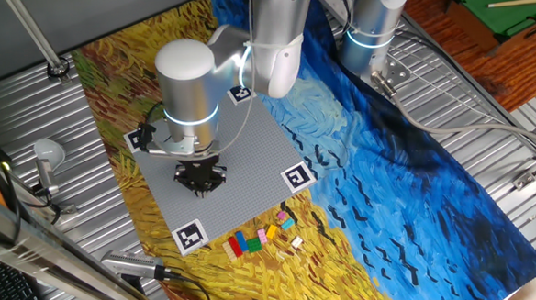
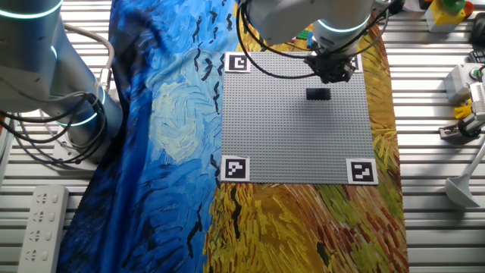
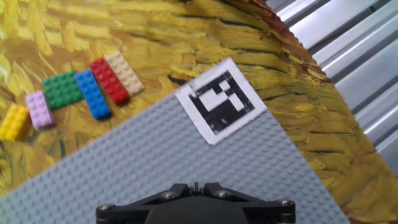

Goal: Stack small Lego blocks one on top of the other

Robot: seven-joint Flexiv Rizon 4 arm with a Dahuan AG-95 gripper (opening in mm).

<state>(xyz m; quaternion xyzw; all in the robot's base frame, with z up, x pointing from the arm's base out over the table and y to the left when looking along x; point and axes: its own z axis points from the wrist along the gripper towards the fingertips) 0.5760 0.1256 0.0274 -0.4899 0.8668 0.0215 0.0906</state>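
Note:
A flat black block [image 2: 318, 94] lies on the grey studded baseplate [image 2: 288, 136], apart from the other bricks. My gripper [image 2: 333, 72] hangs just beyond it, over the plate; in the one fixed view the gripper [image 1: 200, 175] hides the black block. In the hand view the gripper [image 3: 196, 186] has its jaws together with nothing between them. A row of small blocks lies on the cloth off the plate's edge: tan [image 3: 124, 71], red [image 3: 109, 81], blue [image 3: 93, 93], green [image 3: 62, 90], pink [image 3: 38, 109] and yellow [image 3: 13, 121]. They also show in the one fixed view [image 1: 245, 243].
Black-and-white square markers [image 3: 221, 99] sit at the baseplate's corners. The painted cloth [image 1: 371, 190] covers the table. A second arm's base [image 1: 372, 34] stands at the back. A power strip [image 2: 34, 227] and metal fixtures [image 2: 466, 83] lie at the sides.

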